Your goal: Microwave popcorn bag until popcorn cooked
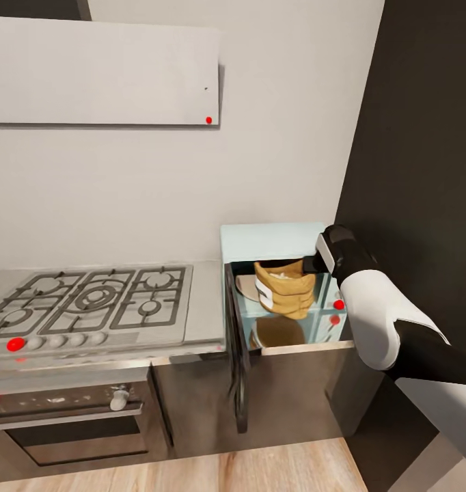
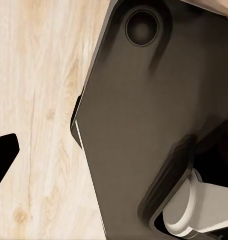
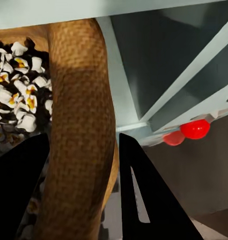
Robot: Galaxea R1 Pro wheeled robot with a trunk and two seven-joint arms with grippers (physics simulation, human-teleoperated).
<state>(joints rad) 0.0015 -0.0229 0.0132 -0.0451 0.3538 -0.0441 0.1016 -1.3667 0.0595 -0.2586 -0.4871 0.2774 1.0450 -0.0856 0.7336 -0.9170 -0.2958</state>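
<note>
The pale mint microwave (image 1: 274, 239) stands at the right end of the grey countertop (image 1: 207, 301), with its door (image 1: 237, 355) swung open toward me. Inside it sits the tan popcorn bag (image 1: 288, 290), upright, with white popped popcorn (image 1: 282, 275) in its mouth. My right gripper (image 1: 315, 263) reaches into the cavity and is shut on the bag's rim. In the right wrist view the bag wall (image 3: 83, 125) runs between the two black fingers of the gripper (image 3: 83, 142), with popcorn (image 3: 13, 100) beside it. One black fingertip (image 2: 3, 155) of the left gripper shows over the floor.
A steel gas hob (image 1: 89, 301) lies left of the microwave, with a dark oven (image 1: 69, 417) below and a white hood (image 1: 103, 72) above. A tall dark cabinet (image 1: 424, 137) flanks the microwave on the right. The robot's dark base (image 2: 144, 125) rests on wooden floor (image 2: 38, 75).
</note>
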